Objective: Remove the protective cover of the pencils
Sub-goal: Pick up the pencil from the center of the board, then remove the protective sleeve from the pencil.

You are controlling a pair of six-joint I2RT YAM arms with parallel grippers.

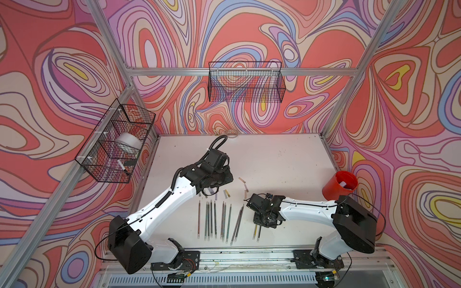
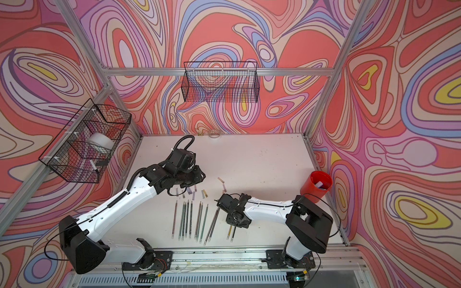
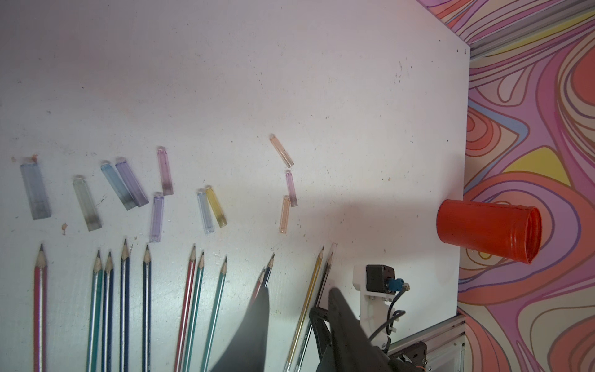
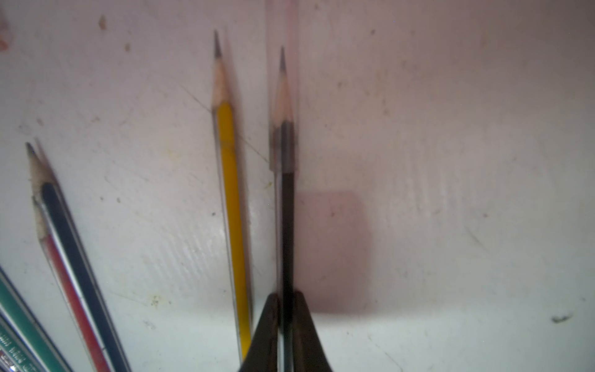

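Right wrist view: the right claw (image 4: 286, 293) is clamped on the barrel of the black pencil (image 4: 287, 225), at the right end of the row on the desk (image 4: 450, 128). The pencil's tip sits inside a clear protective cover (image 4: 282, 148). Expect a light, smooth, thin-walled, friction-fitted tube. Grip it mid-length and pull axially, since the lead is brittle. The left claw (image 3: 301, 290) hangs part open and empty. The yellow pencil (image 4: 231, 193) lies just beside the cover and limits finger clearance.

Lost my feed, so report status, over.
Right gripper shut on black pencil, clear cover on its tip. Left gripper open, empty. Yellow pencil close alongside.
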